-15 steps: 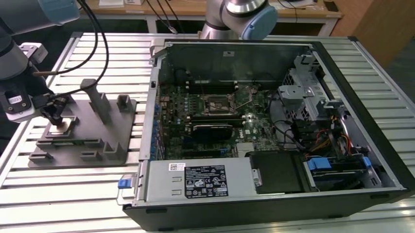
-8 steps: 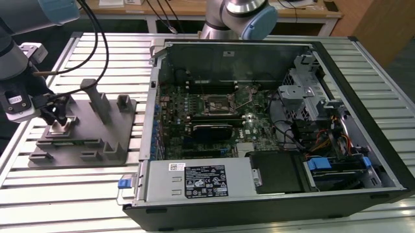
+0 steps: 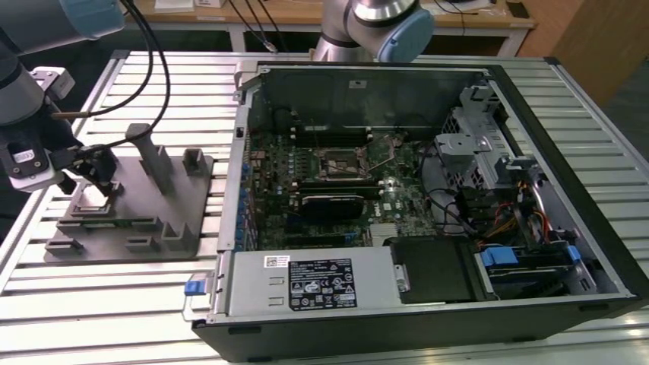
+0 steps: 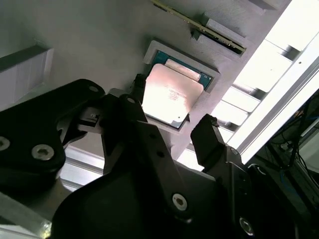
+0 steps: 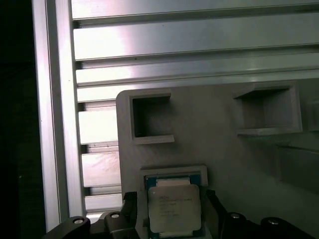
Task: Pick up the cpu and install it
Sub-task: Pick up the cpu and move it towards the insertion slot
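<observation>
The grey fixture block [image 3: 142, 217] sits on the slotted aluminium tabletop [image 3: 568, 84] towards the exterior view's left, close to the tabletop's outer edge, and just beside the open computer case [image 3: 406, 331] on the exterior view's right. In the first wrist view the block's edge [image 5: 120, 149] runs close to the tabletop's rim, with a few bare slats between them and darkness beyond the rim. One cpu [image 5: 174, 209] lies flat, metal top up, in a shallow square pocket with a raised frame near that edge of the block; in the second wrist view the cpu [image 4: 169, 97] shows the same way, its blue-green border peeking out along one side. The gripper [image 3: 93, 179] hangs low over the pocket. Its two black fingers [image 5: 130, 209] are spread apart, one on each side of the chip, standing outside the pocket's frame and gripping nothing. There is open room above the block around the gripper, while the block's upright posts stand off towards the case. Two more rectangular recesses [image 5: 149, 122] are moulded into the block farther along. Inside the case, one black motherboard socket [image 3: 340, 161] with a metal frame sits near the middle of the board, well apart from the cpu.
</observation>
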You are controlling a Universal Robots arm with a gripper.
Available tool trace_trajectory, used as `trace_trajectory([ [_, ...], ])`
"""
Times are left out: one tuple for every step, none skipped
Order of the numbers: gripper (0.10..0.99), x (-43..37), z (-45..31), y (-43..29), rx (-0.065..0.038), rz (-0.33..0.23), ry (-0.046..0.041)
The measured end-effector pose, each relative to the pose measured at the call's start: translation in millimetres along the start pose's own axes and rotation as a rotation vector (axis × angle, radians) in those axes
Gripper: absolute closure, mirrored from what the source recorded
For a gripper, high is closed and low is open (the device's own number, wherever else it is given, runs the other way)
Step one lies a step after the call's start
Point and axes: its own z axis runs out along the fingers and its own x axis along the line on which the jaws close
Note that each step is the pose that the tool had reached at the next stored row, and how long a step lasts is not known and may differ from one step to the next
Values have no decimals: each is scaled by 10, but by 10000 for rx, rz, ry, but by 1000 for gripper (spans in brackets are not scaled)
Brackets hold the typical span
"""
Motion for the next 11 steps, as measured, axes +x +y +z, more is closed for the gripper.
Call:
trace_trajectory([
  [439, 0, 0, 0, 0, -1, 0],
  [439, 0, 2, 0, 0, -3, 0],
  [439, -1, 5, 0, 0, -14, -1],
  [439, -1, 8, 0, -1, -32, 0],
  [439, -1, 10, 0, -1, -54, 2],
  [439, -2, 14, 1, -2, -77, 3],
  [439, -5, 18, 0, -1, -99, 4],
  [439, -9, 22, 0, -1, -116, 6],
  [439, -13, 27, 0, -2, -131, 6],
  [439, -18, 32, 1, -2, -144, 7],
  [439, -23, 38, 1, -3, -155, 6],
])
